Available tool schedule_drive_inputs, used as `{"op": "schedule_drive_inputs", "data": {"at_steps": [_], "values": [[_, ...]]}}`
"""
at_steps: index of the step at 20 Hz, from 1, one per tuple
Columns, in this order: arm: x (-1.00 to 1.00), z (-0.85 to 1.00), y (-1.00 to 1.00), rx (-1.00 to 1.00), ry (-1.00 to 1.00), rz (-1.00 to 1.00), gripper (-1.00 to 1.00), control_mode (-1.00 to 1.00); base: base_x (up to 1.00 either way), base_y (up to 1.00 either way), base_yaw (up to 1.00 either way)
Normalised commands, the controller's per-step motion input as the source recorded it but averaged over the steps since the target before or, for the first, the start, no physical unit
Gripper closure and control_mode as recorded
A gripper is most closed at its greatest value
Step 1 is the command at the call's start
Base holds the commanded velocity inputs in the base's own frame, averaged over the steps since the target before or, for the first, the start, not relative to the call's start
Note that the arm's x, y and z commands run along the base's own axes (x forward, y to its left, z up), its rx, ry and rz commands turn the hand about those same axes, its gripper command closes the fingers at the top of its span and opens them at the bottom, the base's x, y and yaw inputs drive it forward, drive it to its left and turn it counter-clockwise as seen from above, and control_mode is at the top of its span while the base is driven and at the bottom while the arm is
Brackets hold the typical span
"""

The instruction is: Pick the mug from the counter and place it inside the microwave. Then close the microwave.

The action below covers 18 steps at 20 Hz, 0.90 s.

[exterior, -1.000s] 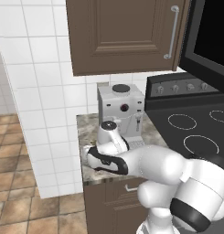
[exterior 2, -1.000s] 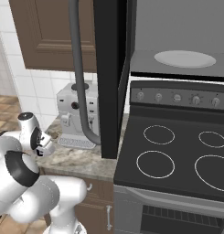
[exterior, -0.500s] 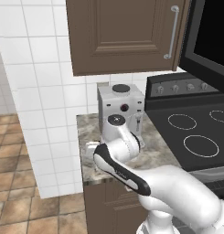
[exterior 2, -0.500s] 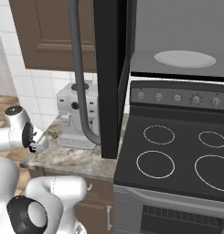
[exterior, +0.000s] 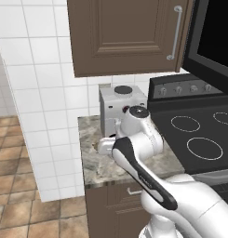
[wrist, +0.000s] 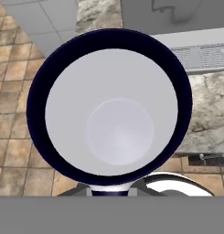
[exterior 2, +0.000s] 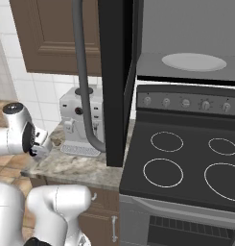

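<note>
One of the two task steps is in hand: the carry of the mug toward the microwave, judged from the mug being off the bench and the microwave [exterior 2: 186, 43] standing open with its turntable [exterior 2: 193, 61] bare. Largest first, taking the coffee machine [exterior: 122, 114] as landmark: the microwave hangs above the stovetop [exterior 2: 186, 163], to the right of the coffee machine, its door [exterior 2: 116, 81] swung out and edge-on in the right base view, between the coffee machine and the cavity. The bench [exterior: 99, 158] carries the coffee machine at its back. The arm's wrist sits in front of the coffee machine, over the bench's front-left part. The mug [wrist: 109, 107] shows rim-on in the hand view, dark rim ringing a pale inside, empty, with floor tiles and the bench edge behind it, so it looks lifted clear. The claw [exterior 2: 38, 150] is closed narrow on the mug; the fingertips are hidden behind the mug. Next move, as a judgement: raise and swing right, past the door edge, then lower onto the turntable. Risk: clipping the door.
</note>
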Motion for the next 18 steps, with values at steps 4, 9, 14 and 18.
{"op": "schedule_drive_inputs", "data": {"at_steps": [4, 9, 14, 18], "values": [[-0.16, 0.17, -0.64, 0.00, 0.00, 0.07, 1.00, -1.00, 0.00, 0.00, 0.00], [-0.13, 0.29, -0.69, 0.00, 0.00, 0.03, 1.00, -1.00, 0.00, 0.00, 0.00], [-0.17, 0.37, -0.44, -0.01, 0.00, 0.01, 1.00, -1.00, 0.00, 0.00, 0.00], [-0.12, 0.33, -0.21, -0.03, 0.00, 0.00, 1.00, -1.00, 0.00, 0.00, 0.00]]}}
